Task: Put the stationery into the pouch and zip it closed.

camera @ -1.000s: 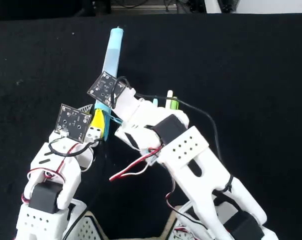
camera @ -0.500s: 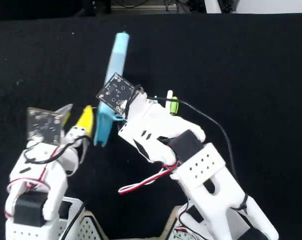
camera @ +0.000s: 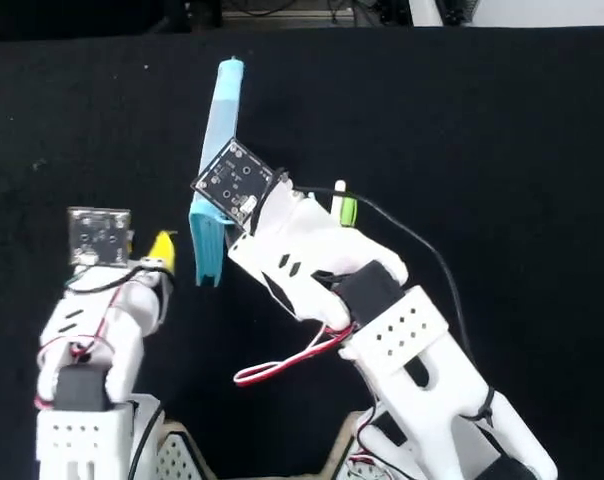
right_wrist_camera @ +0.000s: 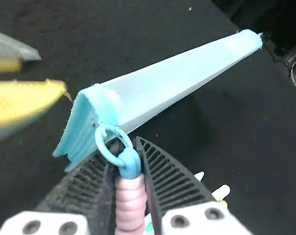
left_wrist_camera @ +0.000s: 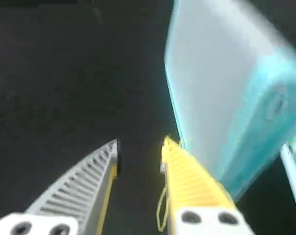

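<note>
Pouch, pale blue and long, stretched over black table away from both arms. Far end toward the table's back edge, near end just ahead of the two wrists. From the right wrist, a ribbed blue strip with its near corner flared.

Right gripper clamped on pull. Black fingers pinched on either side of a blue tab above a pink ribbed grip. Blue ring of the tab hooked at the pouch's near corner.

Left gripper parted by a narrow gap, with nothing between its fingers, one grey and one yellow. Yellow finger just beside the pouch's near end; touching or not, impossible to tell. Grey finger on the side turned away from the pouch. From above, left gripper beside the pouch's near end, on the side away from the right arm.

Pens, one white-tipped and one green, lying on the table outside the pouch, across the right arm from it and partly hidden by that arm. Pale tips of them also showing past the right gripper's fingers in its wrist view.
</note>
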